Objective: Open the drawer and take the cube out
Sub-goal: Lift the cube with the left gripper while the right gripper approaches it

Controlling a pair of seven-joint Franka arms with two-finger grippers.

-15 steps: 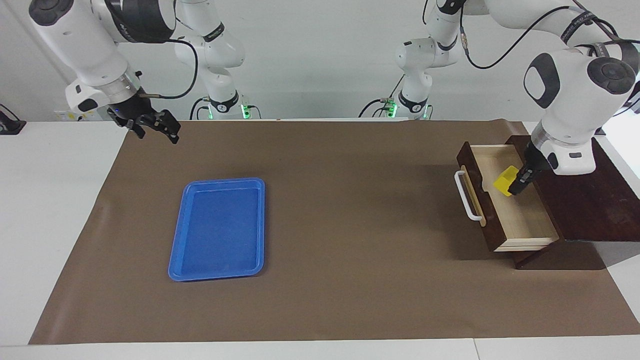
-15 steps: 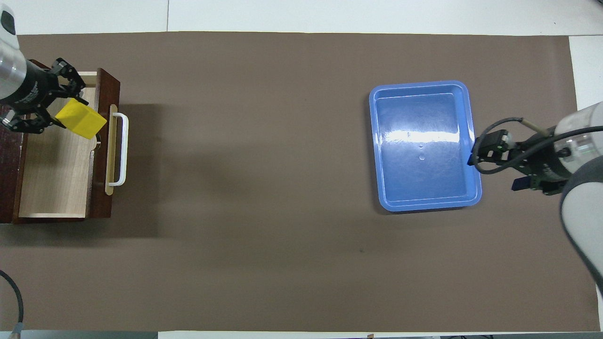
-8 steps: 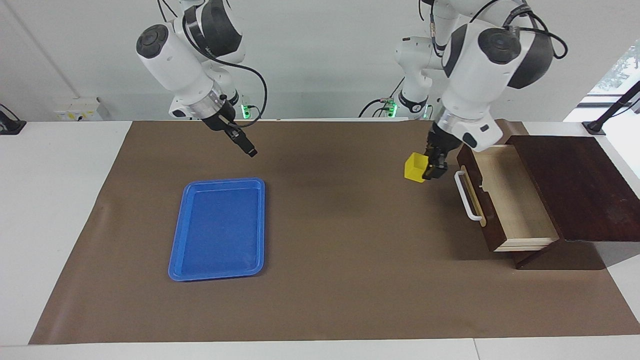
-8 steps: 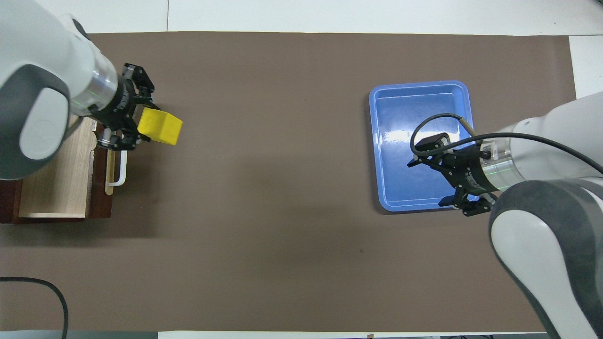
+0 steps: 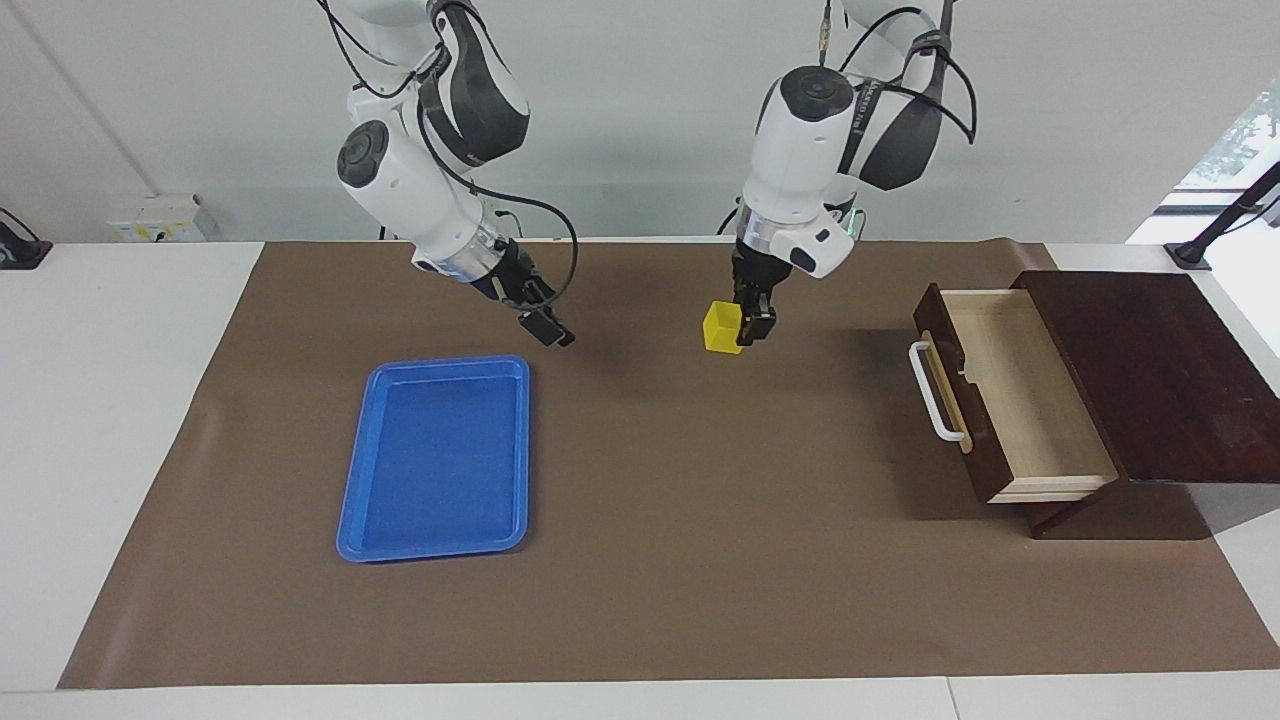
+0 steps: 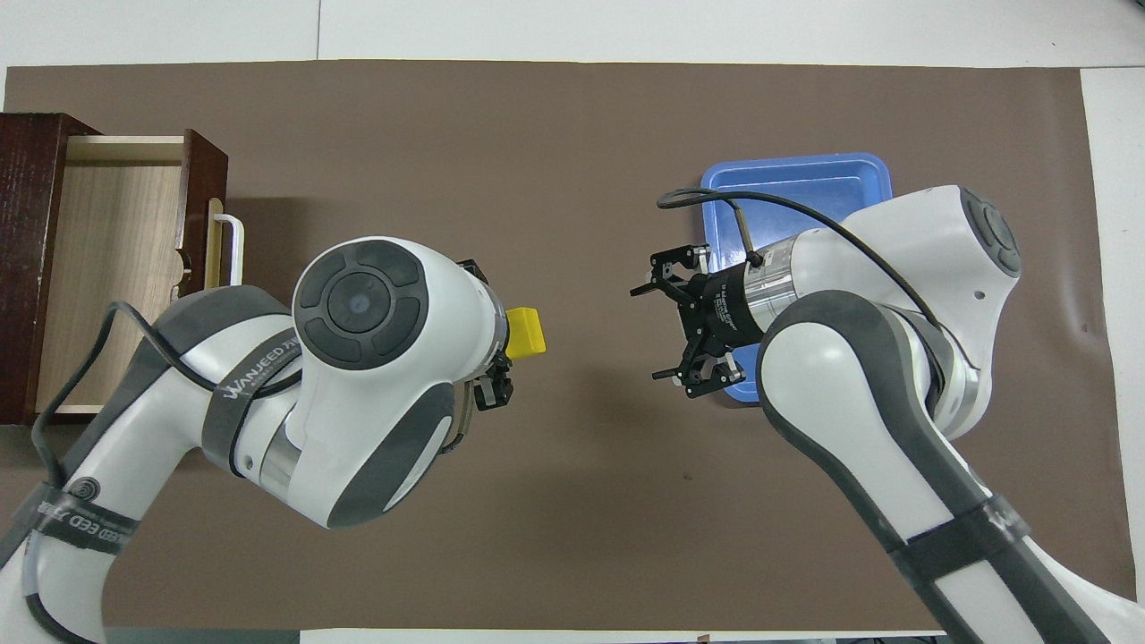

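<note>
Over the middle of the tabletop, the left end effector holds the cube up in the air, pinched at one side so most of the block juts out toward the right arm. The drawer stands pulled out at the left arm's end, its pale interior bare. The right end effector hangs with fingers spread wide, over the edge of the tray and near the cube. The block looks light, rigid and smooth-faced, so it may slip or twist in an off-centre pinch; flat opposite faces, taken near their middle, seem the safest hold
</note>
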